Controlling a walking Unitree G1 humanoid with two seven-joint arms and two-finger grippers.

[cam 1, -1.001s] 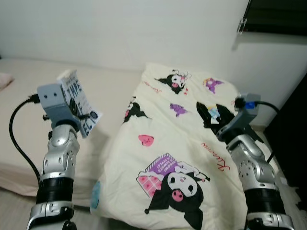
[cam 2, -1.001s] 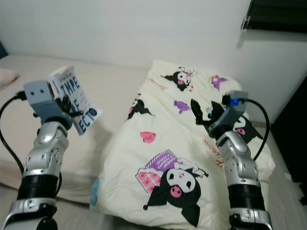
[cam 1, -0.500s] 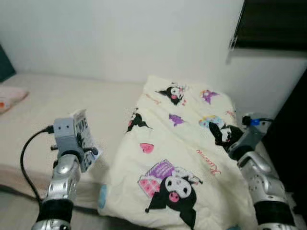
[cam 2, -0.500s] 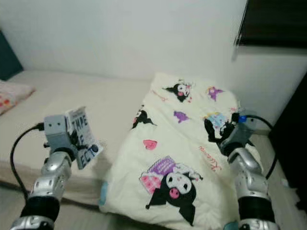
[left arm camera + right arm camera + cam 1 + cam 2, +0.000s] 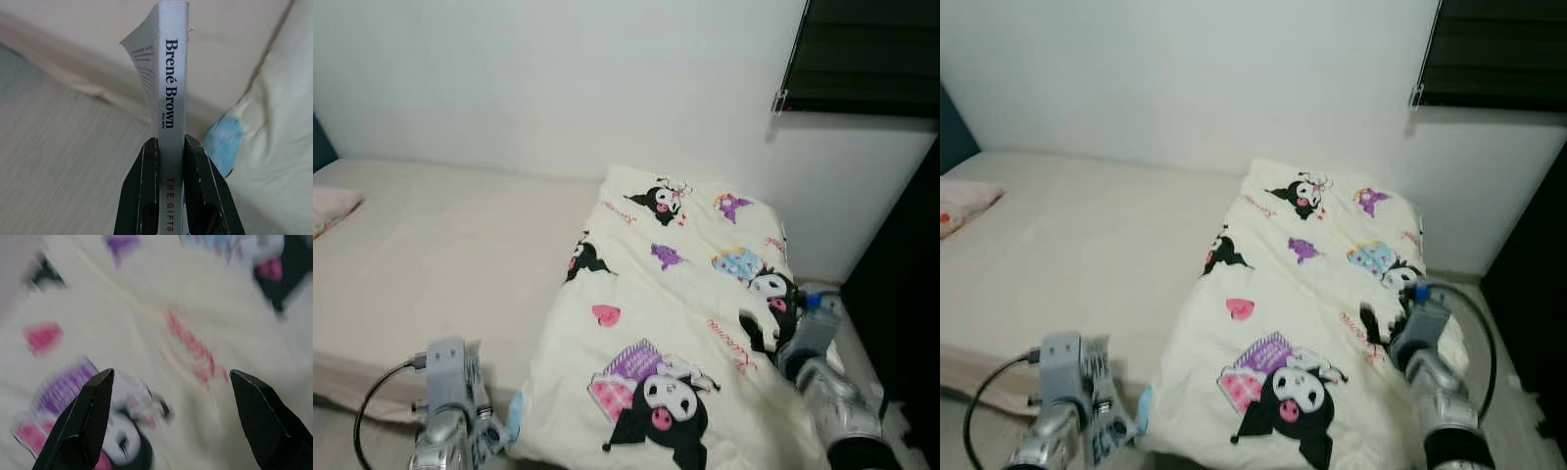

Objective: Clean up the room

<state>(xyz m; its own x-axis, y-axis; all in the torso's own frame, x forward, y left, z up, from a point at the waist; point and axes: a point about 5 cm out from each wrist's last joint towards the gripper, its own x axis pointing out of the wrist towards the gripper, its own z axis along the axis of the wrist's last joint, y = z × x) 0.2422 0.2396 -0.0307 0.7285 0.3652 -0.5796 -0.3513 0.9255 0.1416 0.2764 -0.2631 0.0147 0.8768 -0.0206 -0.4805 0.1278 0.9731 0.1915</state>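
Bedroom with a white wall (image 5: 558,88) and a dark window blind (image 5: 867,54) at the upper right. A bed (image 5: 431,245) with a beige sheet spans the scene. A cream blanket (image 5: 675,323) printed with cartoon characters covers the bed's right end and hangs over its near edge. A pink patterned pillow (image 5: 964,204) lies at the bed's far left edge. The left gripper (image 5: 170,147) is low, just off the bed's near edge, fingers (image 5: 146,186) closed on the spine of a book (image 5: 171,88) reading "Brené Brown". The right gripper (image 5: 171,382) hovers over the blanket near the bed's right edge, fingers spread wide, holding nothing
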